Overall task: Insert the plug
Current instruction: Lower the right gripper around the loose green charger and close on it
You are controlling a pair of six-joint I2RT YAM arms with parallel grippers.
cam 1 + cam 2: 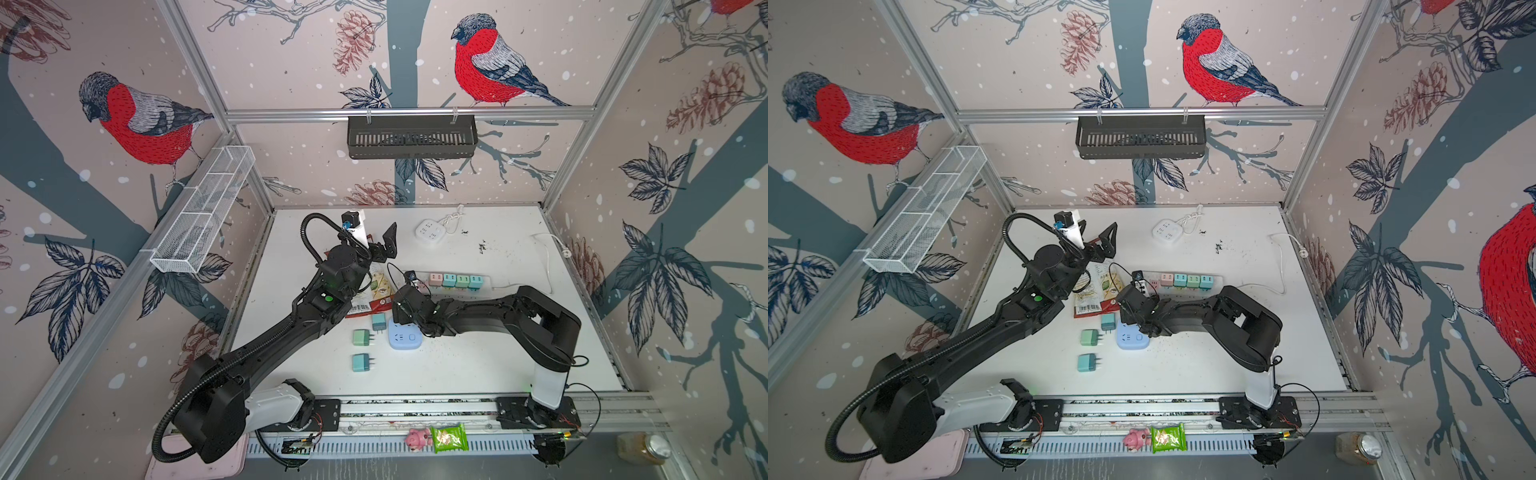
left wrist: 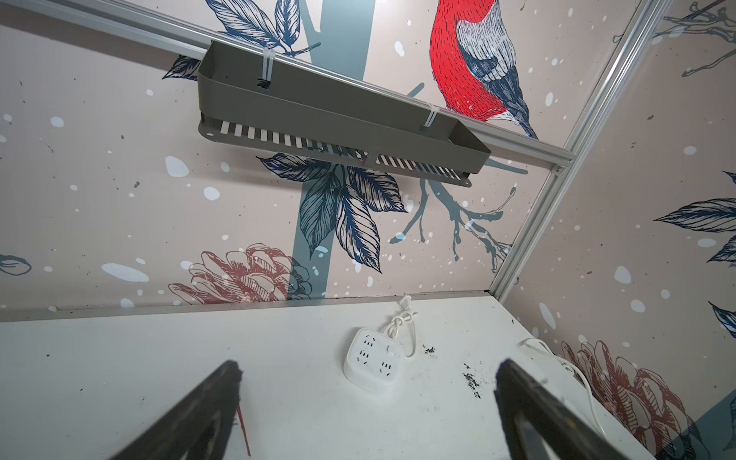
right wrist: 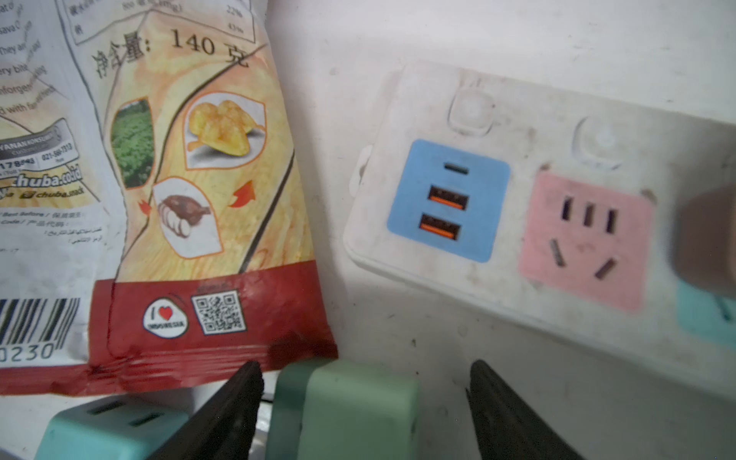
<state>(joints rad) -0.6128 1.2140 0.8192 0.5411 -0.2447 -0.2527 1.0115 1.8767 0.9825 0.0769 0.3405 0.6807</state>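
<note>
A pale green plug [image 3: 350, 406] stands between the fingers of my right gripper [image 3: 364, 378], which is open, with a clear gap on one side. Beside one finger shows a light teal face with two slots [image 3: 107, 418]. The plug's prongs are hidden. Just beyond lies the white power strip [image 3: 509, 131] with a free pink socket [image 3: 585, 239] and a blue USB panel [image 3: 448, 199]. In both top views the right wrist [image 1: 409, 305] covers this plug. My left gripper [image 1: 376, 241] [image 2: 368, 370] hangs open and empty over the back of the table.
A snack bag [image 1: 376, 291] lies left of the strip. Three loose plugs [image 1: 362, 337] and a blue socket cube [image 1: 405, 334] lie in front of it. Several plugs [image 1: 455, 281] sit in the strip. A white socket cube [image 1: 430, 230] and a cable [image 1: 548, 257] lie at the back.
</note>
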